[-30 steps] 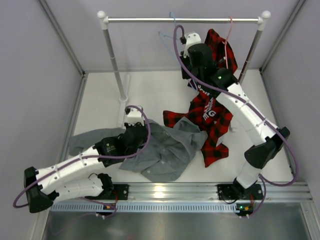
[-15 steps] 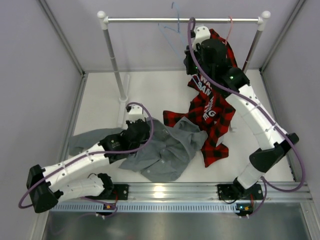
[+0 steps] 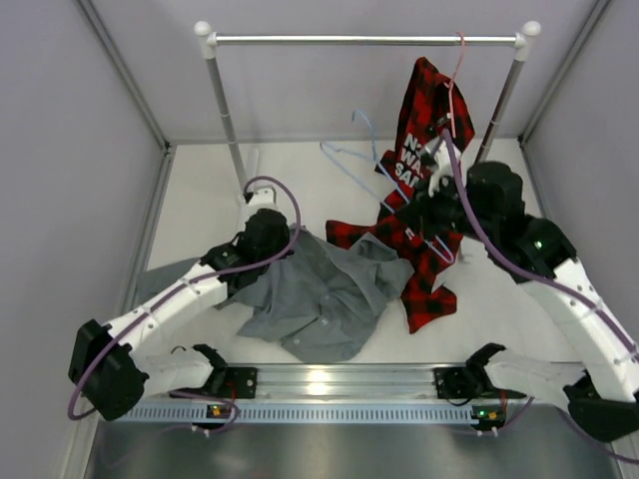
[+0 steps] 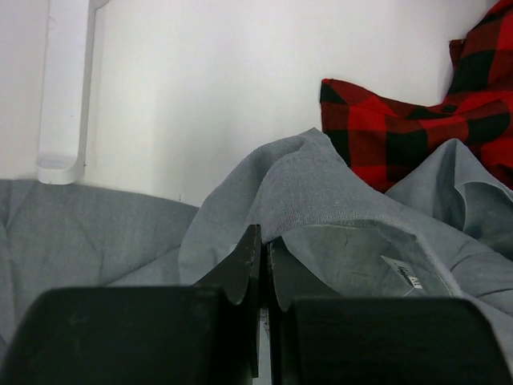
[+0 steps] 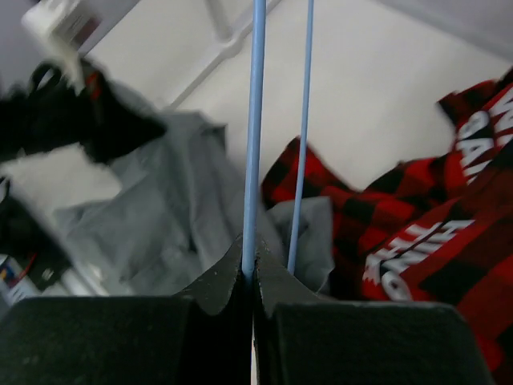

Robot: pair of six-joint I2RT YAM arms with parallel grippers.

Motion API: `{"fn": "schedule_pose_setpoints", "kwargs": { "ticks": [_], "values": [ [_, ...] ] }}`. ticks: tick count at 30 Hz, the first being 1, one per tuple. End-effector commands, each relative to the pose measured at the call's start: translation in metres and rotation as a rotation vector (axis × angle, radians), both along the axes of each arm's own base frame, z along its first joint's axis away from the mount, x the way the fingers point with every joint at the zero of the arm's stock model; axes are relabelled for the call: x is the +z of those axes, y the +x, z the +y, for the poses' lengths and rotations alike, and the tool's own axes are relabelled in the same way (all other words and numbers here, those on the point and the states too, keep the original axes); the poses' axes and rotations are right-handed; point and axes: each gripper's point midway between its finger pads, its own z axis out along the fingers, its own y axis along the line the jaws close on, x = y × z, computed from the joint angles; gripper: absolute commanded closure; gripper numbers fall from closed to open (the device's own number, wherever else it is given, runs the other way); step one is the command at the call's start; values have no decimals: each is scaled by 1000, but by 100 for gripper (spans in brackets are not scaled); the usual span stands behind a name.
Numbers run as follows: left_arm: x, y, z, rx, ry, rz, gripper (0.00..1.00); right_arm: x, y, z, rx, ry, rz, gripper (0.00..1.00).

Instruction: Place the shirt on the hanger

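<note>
Closest to the arm bases, crumpled on the white surface: grey shirt. Pinched at its upper left edge by the left claw, shut tight on a fold. Just right, touching the grey cloth: red-and-black plaid shirt, trailing down from a pink hanger. Over that, up off the surface, light-blue hanger, thin wire squeezed in the closed right claw. Farthest back, metal rail with the pink hanger hooked on.

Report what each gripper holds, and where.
Left gripper pinches the grey shirt at a fold near its collar. Right gripper clamps one wire of the blue hanger.
</note>
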Motion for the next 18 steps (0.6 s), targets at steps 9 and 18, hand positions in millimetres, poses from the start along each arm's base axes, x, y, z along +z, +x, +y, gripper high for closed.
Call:
{"fn": "schedule_pose_setpoints", "kwargs": {
  "ticks": [9,18],
  "values": [
    [8,47,-18,-50,-92,55,100,-76,-136,-16,307,95,233,100],
    [11,46,-38,-106,-179,76,100,-118,-123,-26,178,41,310,100]
  ]
}}
